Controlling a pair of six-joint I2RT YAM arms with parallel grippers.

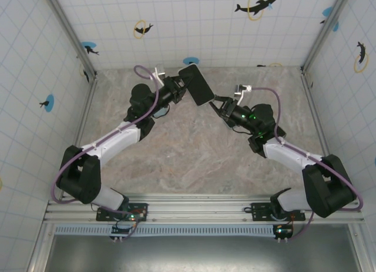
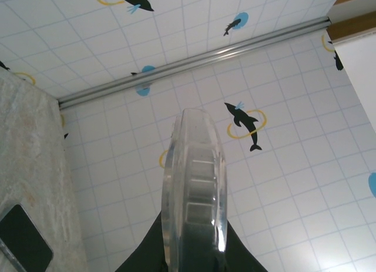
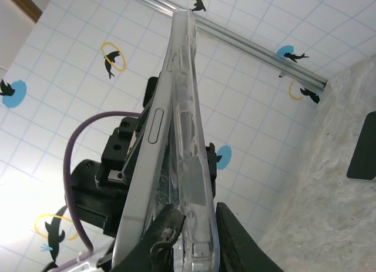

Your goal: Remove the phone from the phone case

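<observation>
The phone (image 1: 197, 84), dark-faced and in a clear phone case, is held up in the air over the far middle of the table, between both arms. My left gripper (image 1: 183, 91) clamps it from the left. In the left wrist view the clear case rim (image 2: 194, 184) stands edge-on, pinched between the black jaws of the left gripper (image 2: 194, 251). In the right wrist view the silver phone edge (image 3: 150, 148) has parted from the clear case (image 3: 191, 154). My right gripper (image 3: 202, 222) is shut on the case wall, with one finger (image 3: 167, 225) wedged between phone and case and the other outside.
The marbled table (image 1: 194, 160) is walled by white tiled panels with dolphin stickers on three sides. A flat black rectangle (image 2: 20, 239) lies on the table below the grippers, also seen as the black rectangle (image 3: 361, 145) in the right wrist view.
</observation>
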